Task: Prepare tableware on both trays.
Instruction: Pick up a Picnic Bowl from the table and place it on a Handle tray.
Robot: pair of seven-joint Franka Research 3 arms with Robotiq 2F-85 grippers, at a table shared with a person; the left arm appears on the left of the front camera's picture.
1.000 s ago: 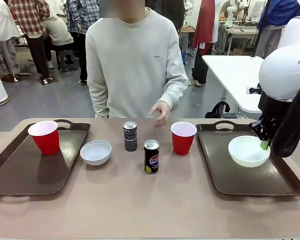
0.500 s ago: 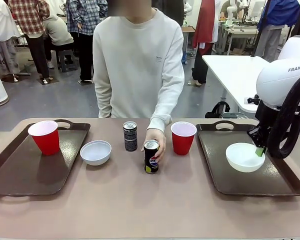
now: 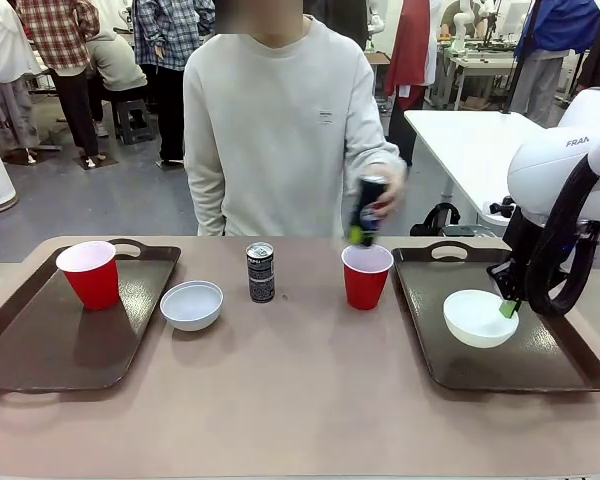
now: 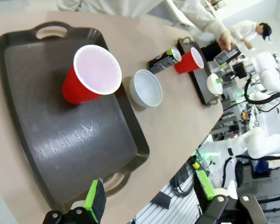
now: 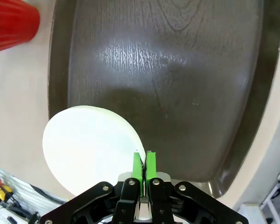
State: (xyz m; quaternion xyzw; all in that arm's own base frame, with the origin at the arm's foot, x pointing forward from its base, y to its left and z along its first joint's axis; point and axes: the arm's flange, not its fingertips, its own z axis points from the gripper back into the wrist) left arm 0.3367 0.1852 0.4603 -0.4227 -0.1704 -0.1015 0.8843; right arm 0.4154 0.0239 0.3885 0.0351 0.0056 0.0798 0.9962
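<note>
White bowl (image 3: 480,318), its rim pinched by the right gripper (image 3: 507,308), hangs low over the right tray (image 3: 570,370); the left gripper (image 4: 149,191) is spread clear of the left tray (image 4: 46,140) as a person's hand (image 3: 385,200) holds a can (image 3: 365,212) aloft.

On your left, a cup (image 3: 88,273) stands at the far end of the left tray (image 3: 50,350). A bowl (image 3: 191,304) lies on the table (image 3: 300,420) just right of that tray, then a can (image 3: 260,271), upright, then a second cup (image 3: 366,275) just beside the right tray (image 3: 500,365). A second bowl (image 3: 480,318) is over that tray's middle. The person's hand (image 3: 385,195) holds a second can (image 3: 367,212) above the second cup.
</note>
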